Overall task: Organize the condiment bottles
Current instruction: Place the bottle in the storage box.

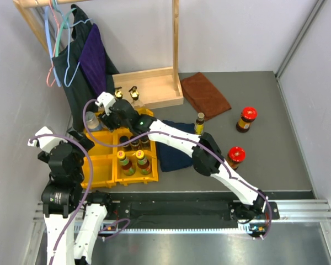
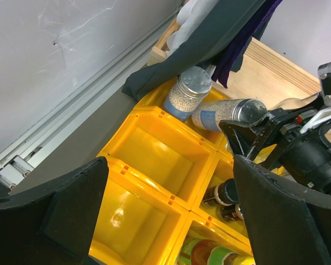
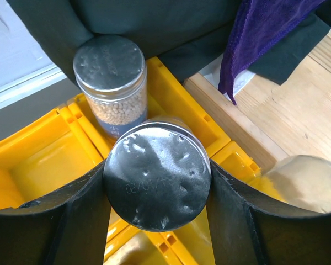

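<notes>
My right gripper [image 3: 157, 182] is shut on a silver-lidded jar of pale grains [image 3: 157, 174], held tilted over the far-left compartment of the yellow bins [image 1: 102, 165]. A matching jar [image 3: 111, 83] stands upright in that compartment. My left gripper [image 2: 171, 204] hangs open over the empty left compartments with nothing between its fingers. Dark-capped bottles [image 2: 226, 196] and yellow-capped sauce bottles [image 1: 132, 162] fill the right compartments. Two gold-topped bottles [image 1: 126, 93] stand in the back right compartment. Two red-lidded jars [image 1: 246, 118] [image 1: 235, 157] and a yellow-capped bottle [image 1: 199, 122] stand on the table to the right.
A wooden clothes rack [image 1: 154, 85] with hanging dark and purple garments [image 1: 91, 61] stands just behind the bins. A brown cloth [image 1: 207, 94] and a dark blue cloth [image 1: 174, 149] lie on the table. A wall runs close along the left.
</notes>
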Robot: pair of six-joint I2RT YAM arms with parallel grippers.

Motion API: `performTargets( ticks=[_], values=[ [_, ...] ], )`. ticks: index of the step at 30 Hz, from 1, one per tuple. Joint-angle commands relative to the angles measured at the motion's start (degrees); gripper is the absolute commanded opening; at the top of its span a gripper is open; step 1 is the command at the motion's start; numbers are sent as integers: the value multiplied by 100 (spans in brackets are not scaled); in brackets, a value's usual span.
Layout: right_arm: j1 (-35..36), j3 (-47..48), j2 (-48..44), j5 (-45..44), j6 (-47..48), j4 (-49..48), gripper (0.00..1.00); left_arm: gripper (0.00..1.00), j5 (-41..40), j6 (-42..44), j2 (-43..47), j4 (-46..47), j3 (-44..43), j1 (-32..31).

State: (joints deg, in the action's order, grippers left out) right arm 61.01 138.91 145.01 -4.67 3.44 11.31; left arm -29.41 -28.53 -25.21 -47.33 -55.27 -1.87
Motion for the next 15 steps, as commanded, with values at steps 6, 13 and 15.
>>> performTargets(
  ticks=[6,13,15],
  values=[
    [60,330,72,-491,148,-630,35,99,-83,111,60,312,60,11],
    [139,39,-218,-685,174,-841,66,99,-118,102,60,295,16,11],
    [139,22,-254,-720,174,-841,73,99,-109,85,69,286,-10,11]
  ],
)
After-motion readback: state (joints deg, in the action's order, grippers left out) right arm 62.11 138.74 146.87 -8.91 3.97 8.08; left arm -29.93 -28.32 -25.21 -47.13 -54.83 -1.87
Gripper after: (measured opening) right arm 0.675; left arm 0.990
